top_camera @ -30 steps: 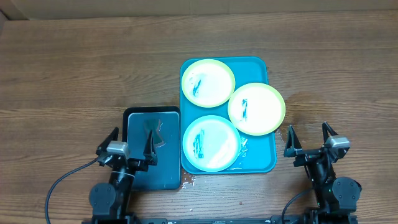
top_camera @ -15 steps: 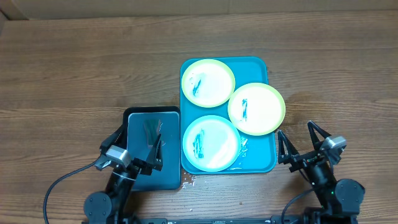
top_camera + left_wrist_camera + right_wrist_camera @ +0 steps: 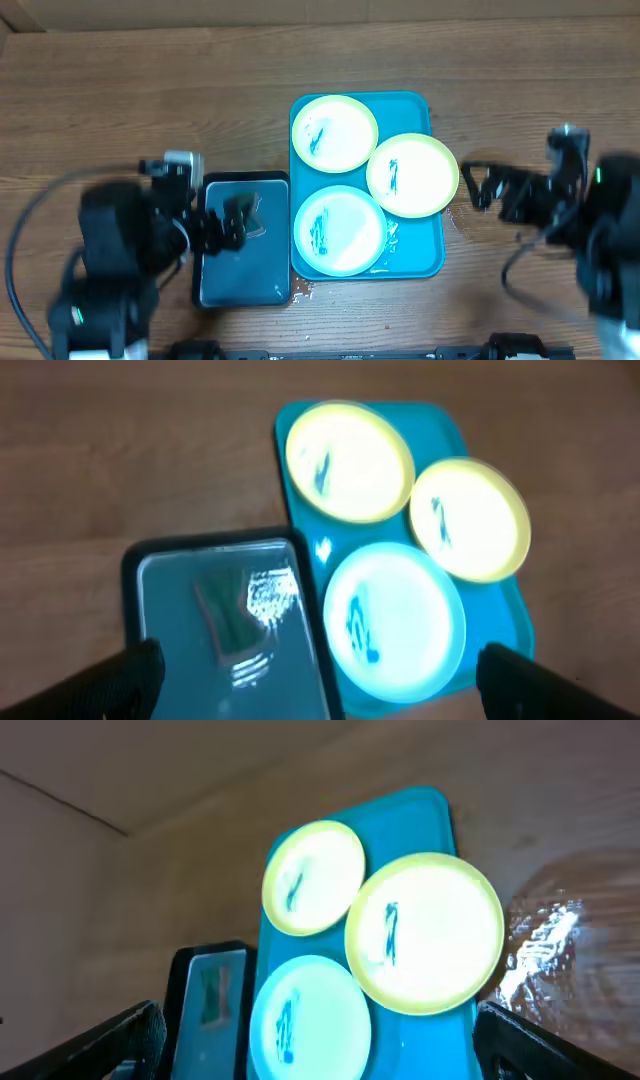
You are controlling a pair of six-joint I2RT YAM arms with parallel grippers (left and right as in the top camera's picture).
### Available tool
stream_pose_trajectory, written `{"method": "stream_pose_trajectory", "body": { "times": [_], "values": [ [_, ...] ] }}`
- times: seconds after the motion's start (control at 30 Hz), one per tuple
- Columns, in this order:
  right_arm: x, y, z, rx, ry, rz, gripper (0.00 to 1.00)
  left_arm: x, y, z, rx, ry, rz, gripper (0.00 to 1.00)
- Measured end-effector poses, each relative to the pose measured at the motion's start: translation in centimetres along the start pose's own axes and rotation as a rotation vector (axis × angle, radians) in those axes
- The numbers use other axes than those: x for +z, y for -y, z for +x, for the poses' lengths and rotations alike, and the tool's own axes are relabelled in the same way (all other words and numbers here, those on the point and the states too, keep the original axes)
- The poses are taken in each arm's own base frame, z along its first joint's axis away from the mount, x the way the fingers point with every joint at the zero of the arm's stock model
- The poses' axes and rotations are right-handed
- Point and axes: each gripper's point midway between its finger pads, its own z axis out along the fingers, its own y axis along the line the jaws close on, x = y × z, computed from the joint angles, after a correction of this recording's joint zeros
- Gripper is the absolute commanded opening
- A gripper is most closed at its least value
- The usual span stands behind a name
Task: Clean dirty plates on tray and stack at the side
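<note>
The turquoise tray point(image 3: 412, 256) lies mid-table and holds three dirty plates with teal smears: a back one point(image 3: 334, 133), a right one point(image 3: 412, 175) that overhangs the tray's right rim, and a front one point(image 3: 340, 230). My left gripper point(image 3: 228, 228) is open and empty above the dark basin. My right gripper point(image 3: 482, 186) is open and empty, just right of the right plate. The left wrist view shows the tray point(image 3: 440, 422) and plates point(image 3: 395, 622) between the open fingers point(image 3: 320, 690). The right wrist view shows the same tray point(image 3: 425, 808) and plates point(image 3: 425, 932) beyond the open fingers point(image 3: 325, 1040).
A dark rectangular basin point(image 3: 243, 270) stands against the tray's left side, with water and a dark greenish object point(image 3: 243, 212) in it. A wet patch point(image 3: 480, 165) shines on the wood right of the tray. Small drops lie at the tray's front edge point(image 3: 305, 290).
Both arms have lifted off the front edge and swung back over the table, blurred by motion. The left gripper now hangs over the basin and the right beside the right plate. Plates unmoved.
</note>
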Motion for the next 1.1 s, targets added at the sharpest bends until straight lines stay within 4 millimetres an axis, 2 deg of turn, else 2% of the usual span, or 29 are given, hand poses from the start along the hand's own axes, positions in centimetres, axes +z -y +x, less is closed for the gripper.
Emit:
{"method": "stream_pose_trajectory", "body": {
  "times": [0.13,0.3,0.37,0.43,0.47,0.57,0.63,0.77,0.9,1.03,1.1],
  "values": [
    [2.8,0.0,-0.8,0.043,-0.119,-0.029,0.95,0.9,-1.0,-0.6,-0.027,-0.148,-0.046,1.0],
    [6.2,0.3,2.2,0.062,-0.311,-0.047,0.9,3.2,-1.8,1.4,-0.086,-0.331,-0.044,1.0],
    [7.9,0.2,4.7,0.033,-0.4,-0.036,0.88,4.0,-2.0,2.4,-0.113,-0.401,-0.034,1.0],
    [10.2,0.5,9.1,-0.004,-0.514,-0.001,0.86,4.8,-2.1,3.0,-0.134,-0.449,-0.026,1.0],
    [11.0,0.7,10.5,-0.013,-0.543,0.017,0.84,5.0,-2.2,3.2,-0.143,-0.468,-0.024,1.0],
    [13.5,2.2,16.0,-0.046,-0.643,0.093,0.65,5.4,-2.3,3.3,-0.163,-0.48,-0.025,1.0],
    [14.7,3.2,18.7,-0.064,-0.678,0.123,0.56,5.5,-2.5,2.8,-0.176,-0.454,-0.041,1.0],
    [16.8,4.4,22.2,-0.115,-0.702,0.152,0.45,4.7,-3.4,1.8,-0.207,-0.378,-0.124,1.0],
    [18.7,5.3,23.8,-0.141,-0.718,0.186,0.34,3.6,-3.5,0.9,-0.216,-0.309,-0.153,1.0],
    [20.7,5.5,23.2,-0.126,-0.668,0.19,0.15,3.2,-3.7,1.2,-0.23,-0.317,-0.175,1.0],
    [21.2,5.7,22.9,-0.103,-0.65,0.2,0.12,3.2,-3.9,1.5,-0.234,-0.33,-0.189,1.0]
  ]
}}
